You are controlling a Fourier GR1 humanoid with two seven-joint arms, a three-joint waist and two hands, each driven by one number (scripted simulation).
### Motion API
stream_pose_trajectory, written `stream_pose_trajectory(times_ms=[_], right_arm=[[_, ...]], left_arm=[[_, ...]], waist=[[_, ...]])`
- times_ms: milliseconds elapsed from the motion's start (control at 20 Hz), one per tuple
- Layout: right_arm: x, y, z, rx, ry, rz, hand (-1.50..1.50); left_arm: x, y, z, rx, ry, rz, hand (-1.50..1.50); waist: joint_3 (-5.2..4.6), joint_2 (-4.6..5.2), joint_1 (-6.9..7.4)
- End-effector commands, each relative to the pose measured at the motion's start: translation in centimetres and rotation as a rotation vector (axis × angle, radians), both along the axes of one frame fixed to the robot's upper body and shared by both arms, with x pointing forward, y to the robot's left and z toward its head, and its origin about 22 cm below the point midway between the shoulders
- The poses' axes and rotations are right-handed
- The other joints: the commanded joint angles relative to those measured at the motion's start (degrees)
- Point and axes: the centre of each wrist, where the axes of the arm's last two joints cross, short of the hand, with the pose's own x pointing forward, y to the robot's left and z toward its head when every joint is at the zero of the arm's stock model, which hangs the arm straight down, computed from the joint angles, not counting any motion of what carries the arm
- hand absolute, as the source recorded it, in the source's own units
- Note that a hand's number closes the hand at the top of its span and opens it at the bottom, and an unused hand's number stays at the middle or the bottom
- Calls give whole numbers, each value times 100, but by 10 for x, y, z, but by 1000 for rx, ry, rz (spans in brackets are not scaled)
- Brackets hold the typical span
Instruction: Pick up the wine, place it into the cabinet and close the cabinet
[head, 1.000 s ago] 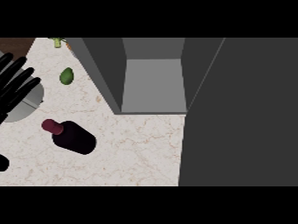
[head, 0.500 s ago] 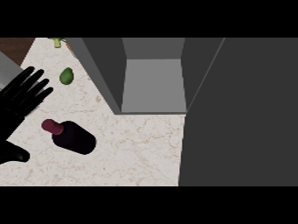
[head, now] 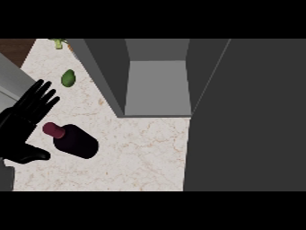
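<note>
From the head view, the left hand [head: 13, 131] shows at the left edge above the pale marbled counter [head: 138, 155], its fingers [head: 41, 95] straight and spread wide, pointing up and to the right, the thumb [head: 33, 155] stretched out below them. It holds nothing. The wine [head: 77, 141], a dark bottle with a red cap [head: 52, 130], stands upright on the counter just beside the palm; whether they touch cannot be told. The cabinet [head: 156, 87] stands open further back, its dark door [head: 258, 117] filling the right side. A small green fruit [head: 68, 78] lies near the cabinet's left wall.
</note>
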Motion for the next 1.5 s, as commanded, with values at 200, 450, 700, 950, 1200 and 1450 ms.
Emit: stream_pose_trajectory(times_ms=[200, 450, 700, 950, 1200, 1450], right_arm=[[-39, -6, 18, 24, -61, 49, -150], [-31, 0, 19, 61, -47, 47, -150], [-31, -2, 18, 42, -65, 30, -150], [-25, 4, 16, 43, -62, 38, -150], [-34, -3, 24, 36, -58, 49, -150], [-20, 4, 21, 55, -54, 25, -150]], left_arm=[[3, 8, -26, 1, -3, 16, -150], [1, -10, -60, 20, 17, -9, -150], [5, 11, -76, -23, 37, -35, -150], [2, 7, -91, -29, 58, -54, -150], [19, 2, -88, -6, 44, -26, -150], [7, 6, -116, -10, 48, -46, -150]], waist=[[2, -3, -14], [0, 0, -6], [-1, 5, -11], [0, 3, 12], [0, 0, -7], [-1, 7, 11]])
